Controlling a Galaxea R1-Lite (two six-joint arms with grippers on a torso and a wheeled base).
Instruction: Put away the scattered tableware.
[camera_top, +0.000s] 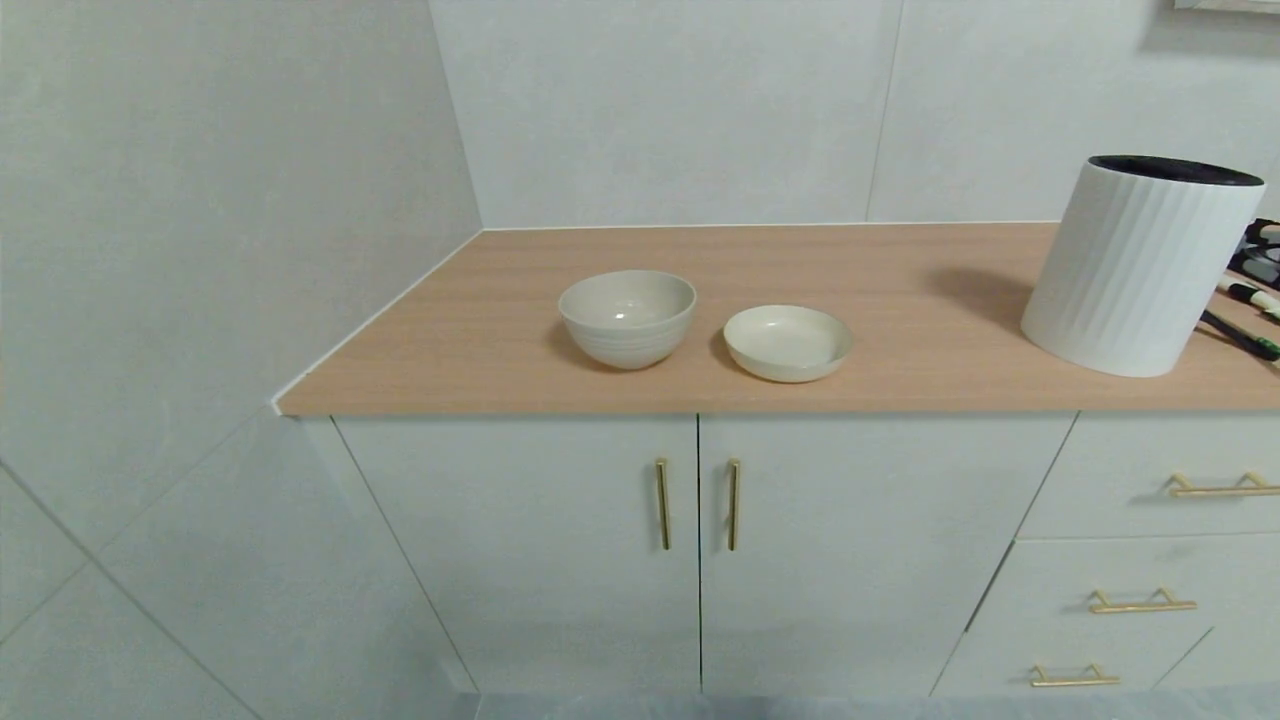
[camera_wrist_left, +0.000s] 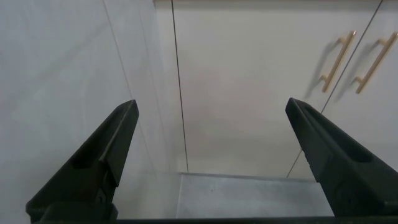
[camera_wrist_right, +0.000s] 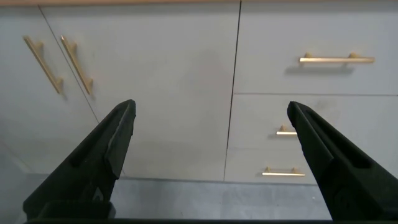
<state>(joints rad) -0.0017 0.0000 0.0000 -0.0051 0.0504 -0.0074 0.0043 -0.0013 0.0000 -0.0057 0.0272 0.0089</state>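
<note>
Bowl (camera_top: 627, 317) & dish (camera_top: 788, 342) sitting on counter (camera_top: 900, 290), untouched; left gripper (camera_wrist_left: 210, 115) & right gripper (camera_wrist_right: 211, 112) hanging low, spread wide, empty, prob. pre-reach.

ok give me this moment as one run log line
bowl, dish: on counter, apart | doors: shut | left gripper: open, empty | right gripper: open, empty

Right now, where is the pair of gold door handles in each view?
Head view: door handles at picture centre, below the counter.
Left wrist view: door handles toward the robot's right.
Right wrist view: door handles toward the robot's left.
Shared landmark: the grey floor below the doors.
</note>
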